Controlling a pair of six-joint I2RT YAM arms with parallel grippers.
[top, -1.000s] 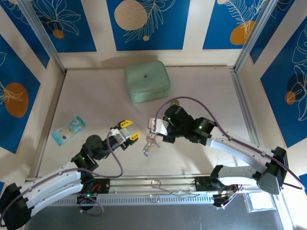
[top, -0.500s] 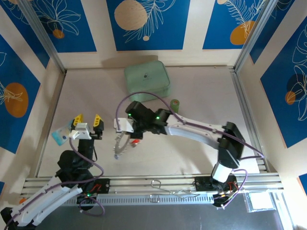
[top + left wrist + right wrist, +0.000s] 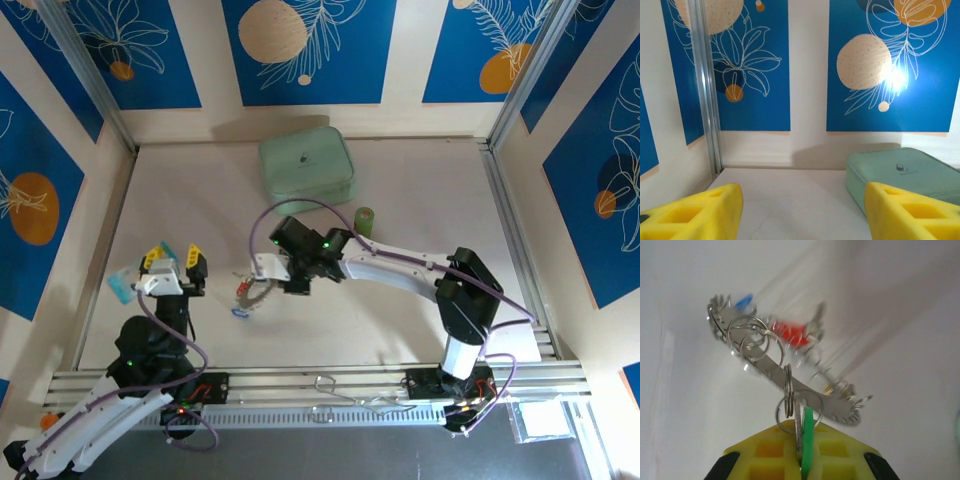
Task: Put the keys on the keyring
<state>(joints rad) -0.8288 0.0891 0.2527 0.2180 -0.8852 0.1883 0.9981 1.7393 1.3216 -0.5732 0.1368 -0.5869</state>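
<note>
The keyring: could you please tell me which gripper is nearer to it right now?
Right. The right gripper pinches the green key, which is linked to the keyring. The left gripper stands open and apart from it, off to its left in the top view.

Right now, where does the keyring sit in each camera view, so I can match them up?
Top external: the keyring is left of centre, at the tip of the right arm.
Right wrist: the keyring spans the middle, tilted, above the right gripper, which pinches the green key.
Shared landmark: the blue key at the ring's far end.
</note>
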